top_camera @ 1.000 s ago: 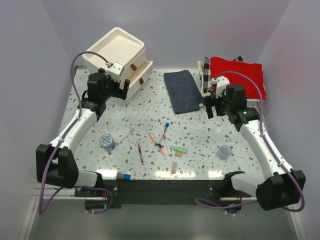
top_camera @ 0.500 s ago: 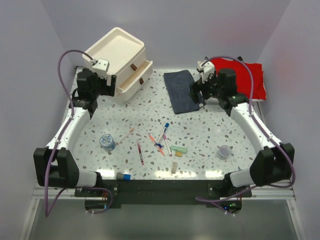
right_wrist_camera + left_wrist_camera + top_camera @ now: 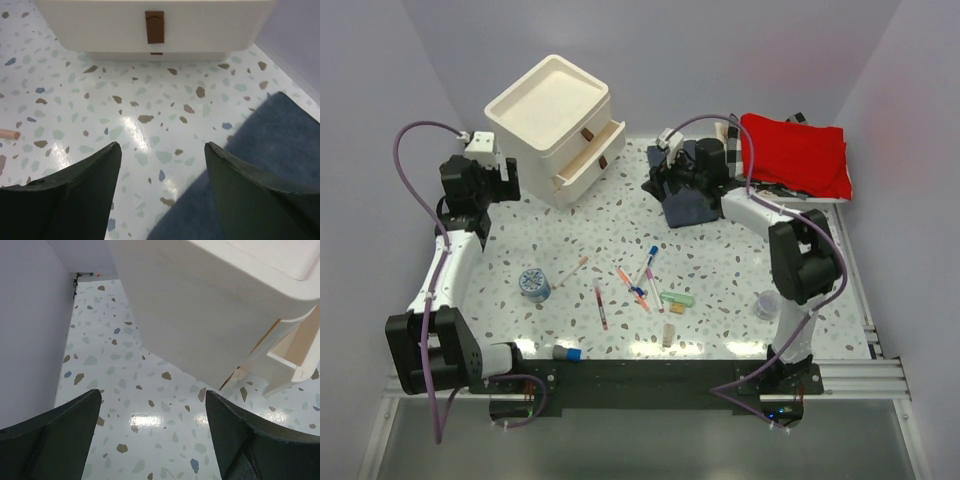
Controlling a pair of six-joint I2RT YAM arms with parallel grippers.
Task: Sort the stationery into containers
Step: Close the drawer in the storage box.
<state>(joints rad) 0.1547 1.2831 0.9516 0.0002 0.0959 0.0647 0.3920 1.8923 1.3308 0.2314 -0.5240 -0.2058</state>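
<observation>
**Left end effector** [image 3: 152, 396]: fingers spread wide, nothing between them, hanging over bare counter [image 3: 125, 370].
- Close ahead: the plain side wall of the cream-white drawer unit [image 3: 200, 310].
- Ahead and to the right: one drawer [image 3: 592, 152] of the unit stands partly pulled out.

**Right end effector** [image 3: 162, 146]: fingers parted, nothing held.
- Under one finger: the edge of the dark blue cloth [image 3: 260, 165]. Under the other finger is speckled counter.
- Ahead, across a strip of counter: a drawer front with a brown pull tab [image 3: 154, 26].
- At the counter's far right corner: the red cloth [image 3: 795, 150] in the checkered basket [image 3: 731, 140].

**Stationery**: all loose on the counter, none in a drawer. It lies well behind both end effectors, toward the arm bases.
- Blue-white roll [image 3: 534, 284]: the piece nearest the left end effector.
- Pink pen [image 3: 572, 270]: just beside the roll.
- Red pen [image 3: 601, 308].
- Blue-capped pen [image 3: 649, 262]: lying among a few crossed pens.
- Mint-green eraser [image 3: 677, 298]: just beyond those pens.
- Tan block [image 3: 668, 335]: near the eraser, farther back.
- Blue-capped stick [image 3: 567, 352]: farthest back, at the counter's near edge.
</observation>
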